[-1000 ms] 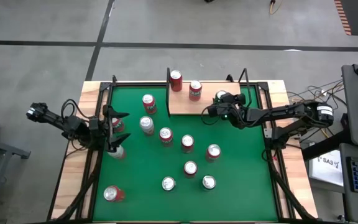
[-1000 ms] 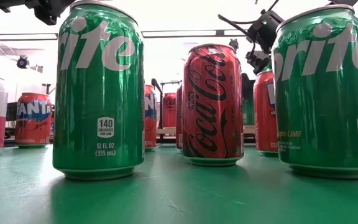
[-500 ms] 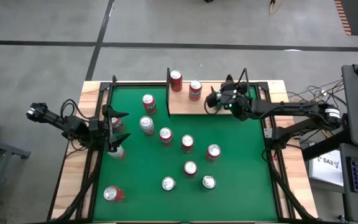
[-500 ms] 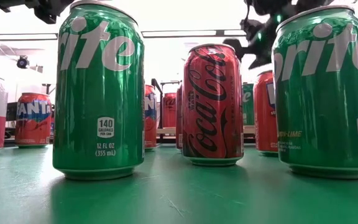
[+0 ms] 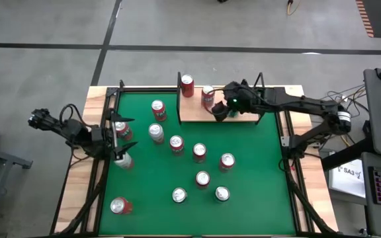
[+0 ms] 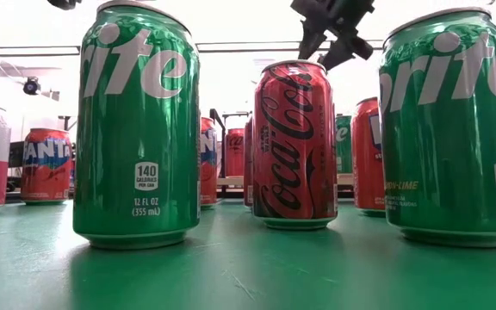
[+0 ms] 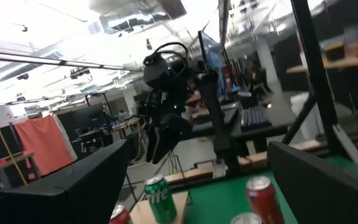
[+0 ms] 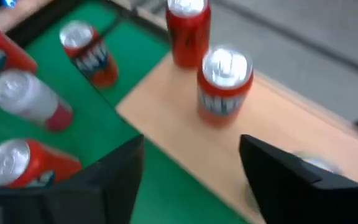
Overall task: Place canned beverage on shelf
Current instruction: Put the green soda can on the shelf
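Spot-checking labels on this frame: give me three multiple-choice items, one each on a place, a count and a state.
1. Where is the right tool?
A. over the shelf
B. over the table's middle
C. at the table's left edge

2. How many red cans stand on the shelf?
A. one
B. two
C. four

3. What state is the right tool in?
A. open, holding nothing
B. shut on a red can
C. shut on a white can

Key:
1 A: the high view shows it above the tan board.
2 B: the right wrist view shows two red cans on the board.
3 A: its fingers stand wide apart there with nothing between them.
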You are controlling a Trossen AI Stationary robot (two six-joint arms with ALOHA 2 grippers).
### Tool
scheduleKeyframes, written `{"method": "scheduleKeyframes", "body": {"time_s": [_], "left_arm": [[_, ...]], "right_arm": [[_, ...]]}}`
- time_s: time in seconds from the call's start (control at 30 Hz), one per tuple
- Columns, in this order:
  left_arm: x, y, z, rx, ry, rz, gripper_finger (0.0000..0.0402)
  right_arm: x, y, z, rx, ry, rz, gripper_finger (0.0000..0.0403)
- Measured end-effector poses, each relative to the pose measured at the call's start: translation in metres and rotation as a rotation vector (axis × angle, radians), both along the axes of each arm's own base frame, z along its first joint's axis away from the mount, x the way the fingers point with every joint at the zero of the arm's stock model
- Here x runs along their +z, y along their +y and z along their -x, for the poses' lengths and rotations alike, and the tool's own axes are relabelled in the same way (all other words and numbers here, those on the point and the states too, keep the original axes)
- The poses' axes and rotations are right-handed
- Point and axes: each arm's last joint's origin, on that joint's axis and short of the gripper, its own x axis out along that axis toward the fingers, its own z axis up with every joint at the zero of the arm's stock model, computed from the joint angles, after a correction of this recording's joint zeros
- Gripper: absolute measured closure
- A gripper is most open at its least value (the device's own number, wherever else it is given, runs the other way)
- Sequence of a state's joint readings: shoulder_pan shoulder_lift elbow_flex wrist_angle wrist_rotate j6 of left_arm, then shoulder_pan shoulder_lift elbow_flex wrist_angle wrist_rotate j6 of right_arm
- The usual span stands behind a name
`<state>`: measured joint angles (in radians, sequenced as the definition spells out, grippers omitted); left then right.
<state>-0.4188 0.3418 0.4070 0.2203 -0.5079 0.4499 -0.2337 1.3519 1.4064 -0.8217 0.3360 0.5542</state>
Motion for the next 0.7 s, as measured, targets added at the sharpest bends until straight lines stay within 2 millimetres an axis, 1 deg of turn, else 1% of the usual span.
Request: {"method": "scheduleKeyframes", "body": {"time_s": [0.07, 0.27, 0.37, 0.4, 0.5, 0.6, 0.7], "left_arm": [[0.002, 0.0, 0.001, 0.005, 0.024, -0.021, 0.0036], [0.0, 0.001, 0.001, 0.013, 0.055, -0.052, 0.0036], [0.002, 0.001, 0.002, 0.02, 0.053, -0.076, 0.0036], [0.005, 0.001, 0.003, 0.02, 0.044, -0.073, 0.0036], [0.014, 0.003, 0.006, 0.021, 0.022, -0.063, 0.0036], [0.015, 0.004, 0.007, 0.019, 0.066, -0.081, 0.0036], [0.021, 0.004, 0.01, 0.017, 0.066, -0.069, 0.0036]], "right_arm": [[-0.004, 0.0, -0.003, -0.016, 0.061, -0.056, 0.0207], [-0.021, 0.002, -0.008, -0.039, 0.237, -0.23, 0.0324], [-0.029, 0.002, -0.009, -0.044, 0.3, -0.27, 0.0377], [-0.031, 0.002, -0.009, -0.046, 0.31, -0.267, 0.0385], [-0.036, -0.002, -0.011, -0.069, 0.333, -0.259, 0.0389], [-0.039, -0.008, -0.013, -0.098, 0.348, -0.241, 0.039], [-0.041, -0.014, -0.012, -0.139, 0.363, -0.195, 0.039]]}}
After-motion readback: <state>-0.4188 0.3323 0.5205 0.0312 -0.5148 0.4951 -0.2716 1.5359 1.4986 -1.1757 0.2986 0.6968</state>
